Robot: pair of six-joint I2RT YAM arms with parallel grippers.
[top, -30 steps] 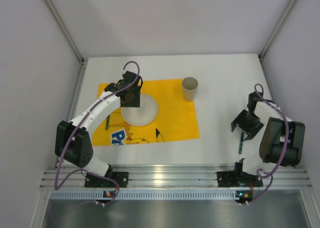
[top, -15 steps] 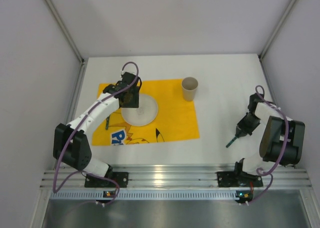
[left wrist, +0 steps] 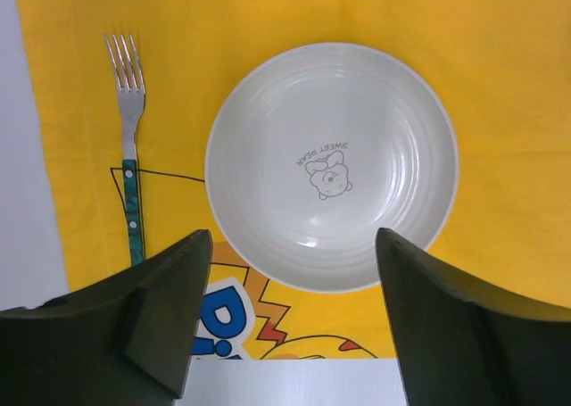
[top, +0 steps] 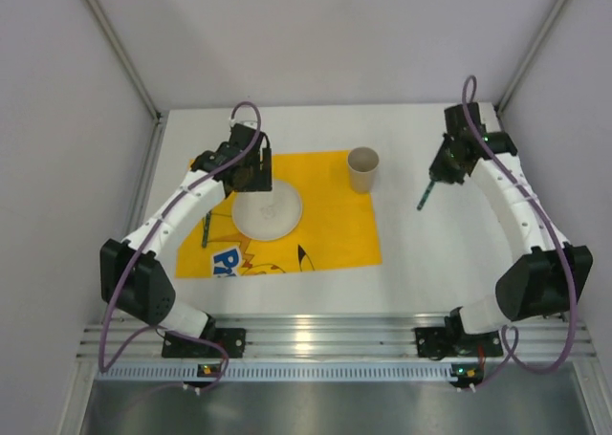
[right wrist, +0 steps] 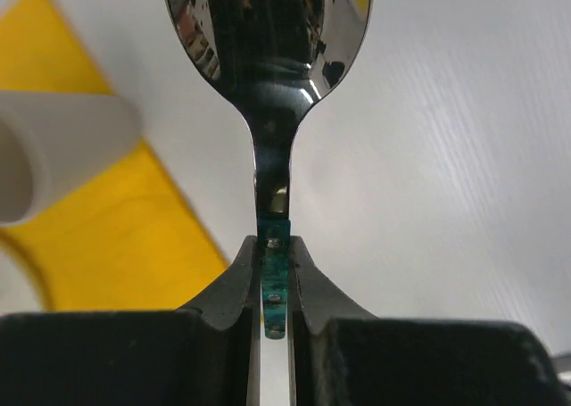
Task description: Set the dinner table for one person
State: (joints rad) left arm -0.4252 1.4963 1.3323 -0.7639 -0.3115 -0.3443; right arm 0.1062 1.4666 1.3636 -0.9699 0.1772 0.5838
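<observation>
The large flat matte white rectangular counter [top: 421, 263], edged by aluminium rails, fills the scene, and a yellow printed cloth mat [top: 335, 234] lies on its left-centre part. On the mat, left of its middle, sits a round white ribbed plate [left wrist: 332, 165] with a small bear drawing at its centre. The left hand [left wrist: 294, 245] hangs above the mat's far left part, over the plate's far edge. Its two dark fingers [left wrist: 169, 308] are spread wide and hold nothing. The right hand [right wrist: 277, 263] is up in the air well to the right of the mat's far corner, over bare counter. A beige paper cup [top: 363, 170] stands upright at the mat's far right corner; whether its base is on the cloth or just off it cannot be told. A steel fork with a green handle [left wrist: 131, 156] lies flat on the mat's left strip, just beside the plate, tines toward the far edge. A steel spoon with a green handle [right wrist: 268, 31] is clamped at its handle between the right hand's closed fingers, tilted, off the counter.
</observation>
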